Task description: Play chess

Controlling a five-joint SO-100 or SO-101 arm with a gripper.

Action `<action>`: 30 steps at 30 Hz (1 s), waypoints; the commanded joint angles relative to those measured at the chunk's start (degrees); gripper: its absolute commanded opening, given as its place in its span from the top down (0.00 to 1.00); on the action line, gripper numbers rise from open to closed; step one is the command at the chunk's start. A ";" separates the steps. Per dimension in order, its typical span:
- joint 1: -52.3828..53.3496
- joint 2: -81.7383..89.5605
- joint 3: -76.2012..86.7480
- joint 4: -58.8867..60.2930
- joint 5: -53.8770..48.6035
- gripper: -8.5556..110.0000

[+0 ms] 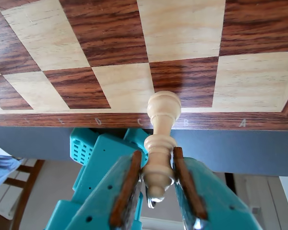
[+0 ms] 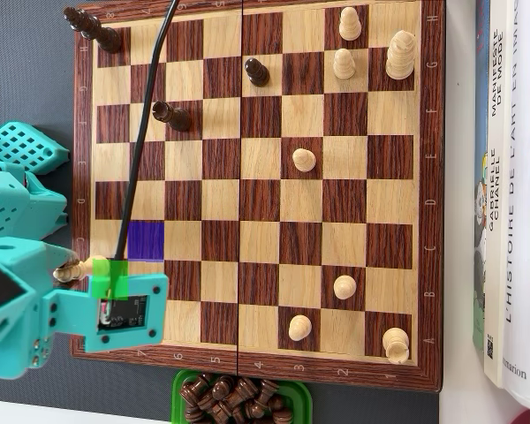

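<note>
Light turned-wood chess piece [image 1: 161,143], slender with a collared stem and rounded head, clamped across its stem between the two brown-padded fingers of the teal two-finger gripper [image 1: 156,179], which I am holding closed on it. In the wrist view the piece's long axis is running out from the jaws toward the board, its base reaching just over the lettered dark border of the walnut-and-maple chessboard [image 1: 134,72], about between the letters C and B. In the overhead view the same piece [image 2: 81,268] is lying nearly level, axis pointing roughly along a file, at the board's left border [image 2: 81,141], beside the wrist's green-edged camera module [image 2: 124,305]. The one relation I am steering by: the board's squares are lying ahead of the piece's base, to the right in the overhead view, and a square tinted purple-blue [image 2: 146,239] is lying just beyond and slightly up from the piece; I am judging this to be the intended square, though nothing confirms it. Other light pieces are standing well apart on the right half, dark pieces [image 2: 170,113] near the top left, and captured dark pieces are filling a green tray [image 2: 181,389] below the board. Books [image 2: 512,177] are lying at the right.
</note>
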 commanded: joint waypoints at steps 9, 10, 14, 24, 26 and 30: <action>0.62 -0.62 -3.78 -2.46 -0.35 0.87; 0.62 -0.62 -3.78 -2.46 -0.35 0.87; 0.62 -0.62 -3.87 -2.55 -0.35 0.87; 0.62 -0.70 -3.25 -4.22 -0.79 0.87; 0.70 -1.23 -3.34 -4.22 -0.97 0.87; 1.23 -3.87 -3.69 -4.22 -1.14 0.87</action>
